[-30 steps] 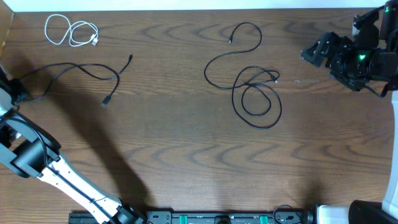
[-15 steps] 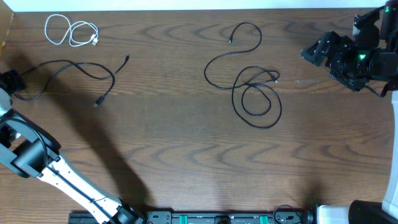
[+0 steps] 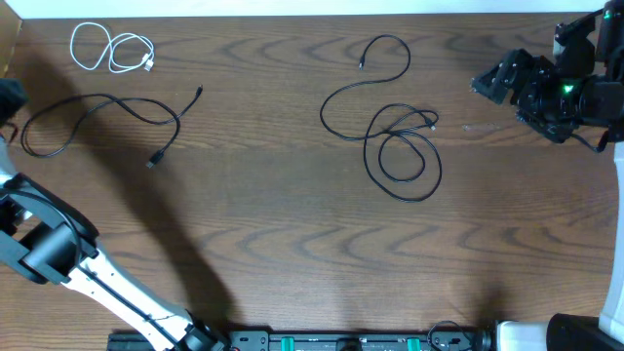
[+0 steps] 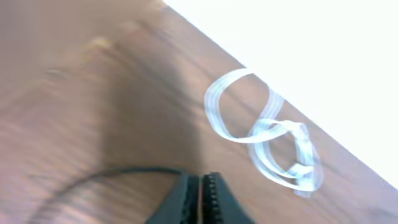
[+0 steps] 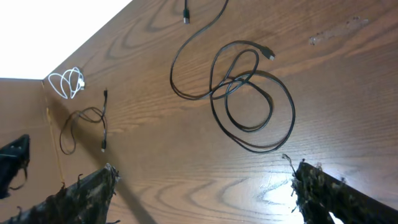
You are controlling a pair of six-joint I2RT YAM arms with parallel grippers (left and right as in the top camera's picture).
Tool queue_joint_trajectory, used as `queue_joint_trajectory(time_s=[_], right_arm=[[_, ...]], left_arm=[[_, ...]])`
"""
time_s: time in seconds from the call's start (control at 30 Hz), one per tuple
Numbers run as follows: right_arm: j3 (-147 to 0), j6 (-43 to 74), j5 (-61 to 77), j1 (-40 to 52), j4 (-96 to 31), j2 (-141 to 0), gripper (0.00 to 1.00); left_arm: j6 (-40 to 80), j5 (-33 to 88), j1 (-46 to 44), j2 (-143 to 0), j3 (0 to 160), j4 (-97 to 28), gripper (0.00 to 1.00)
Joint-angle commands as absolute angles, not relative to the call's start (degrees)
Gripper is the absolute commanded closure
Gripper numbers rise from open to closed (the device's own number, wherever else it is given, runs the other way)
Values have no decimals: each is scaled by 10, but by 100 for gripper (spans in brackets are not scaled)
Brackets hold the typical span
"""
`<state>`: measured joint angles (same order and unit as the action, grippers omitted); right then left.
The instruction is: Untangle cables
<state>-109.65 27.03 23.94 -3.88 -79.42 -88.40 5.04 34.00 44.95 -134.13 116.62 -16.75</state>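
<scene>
A short white cable (image 3: 110,49) lies coiled at the far left corner, also in the left wrist view (image 4: 267,146). One black cable (image 3: 97,122) lies loose on the left side by itself. One more black cable crosses and loops over itself right of centre, clear in the right wrist view (image 5: 249,93). My left gripper (image 4: 202,186) is shut with nothing between its jaws; the left black cable (image 4: 124,171) passes just beyond its tips. It sits at the table's left edge (image 3: 8,96). My right gripper (image 5: 202,186) stands open and hangs above the table to the right of the tangle (image 3: 492,80).
The left arm (image 3: 58,244) stretches along the left side from the front edge. Thicker black wires and the robot bases (image 3: 322,341) run along the front. The table's far edge (image 3: 292,14) lies just beyond the cables.
My left gripper dragged the left black cable leftward, let go of it, shut again and moved toward the far left corner. The right arm has not moved.
</scene>
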Motion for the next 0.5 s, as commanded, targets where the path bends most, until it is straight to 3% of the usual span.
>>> queue_joint_trajectory(time_s=[0.0,0.27,0.47], right_arm=[[-1097,276,239,-36,-791,-881,15],[-1097,276,182,-15,-775,-881,17],[-1097,276,140,5,-759,-881,17]], left_arm=[[119,391,399,-1331,1173,-205,92],[95,170,279,-1331,1138,-283,92],[47,95,215,-1331,1108,-268,92]])
